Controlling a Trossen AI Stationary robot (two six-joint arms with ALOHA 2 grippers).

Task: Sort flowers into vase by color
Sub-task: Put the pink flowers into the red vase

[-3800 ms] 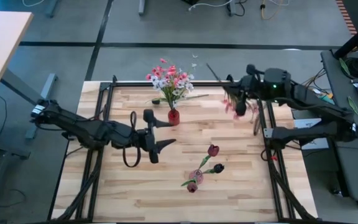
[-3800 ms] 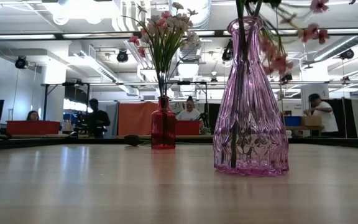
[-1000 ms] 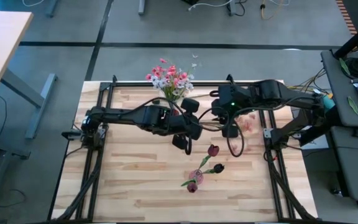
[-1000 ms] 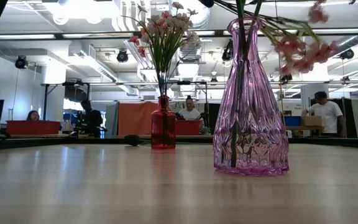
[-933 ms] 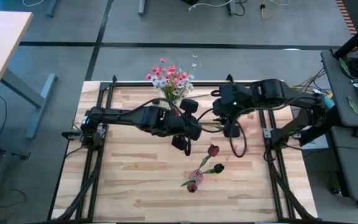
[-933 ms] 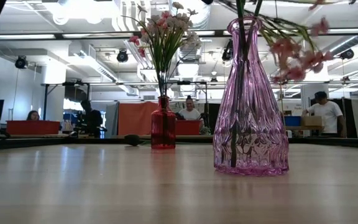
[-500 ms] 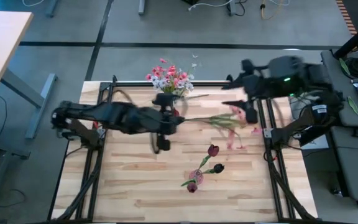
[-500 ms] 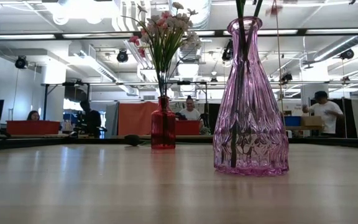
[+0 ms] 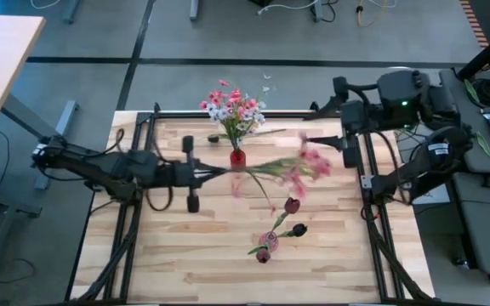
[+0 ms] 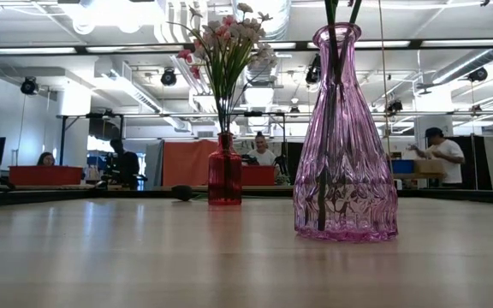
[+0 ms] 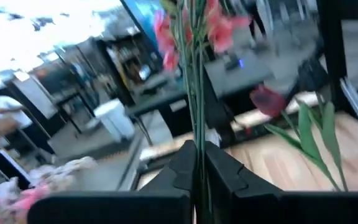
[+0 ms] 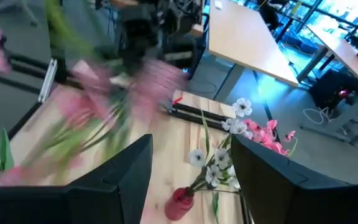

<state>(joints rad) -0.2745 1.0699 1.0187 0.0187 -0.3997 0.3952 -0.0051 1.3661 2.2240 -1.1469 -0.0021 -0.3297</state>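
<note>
Pink flower stems (image 11: 196, 112) pinched between left fingers (image 11: 182, 168).

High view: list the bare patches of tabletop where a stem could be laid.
Free: bare wood near the front edge of the pale wooden table, left of the clear pink glass vase. Crowded: the middle, where the left gripper carries a pink-blossomed flower stem past the small red vase.

Both arms are dark, near-black, built of slim tubular links joined by bulkier rounded joint housings. The left arm (image 9: 109, 166) carries a looping black cable beside its forearm and a small white marking near its base. The right arm (image 9: 407, 102) shows a lit green indicator on its upper housing and white lettering on a lower link. The right gripper's fingers (image 12: 123, 171) are broad, matte black, flat-faced plates.
</note>
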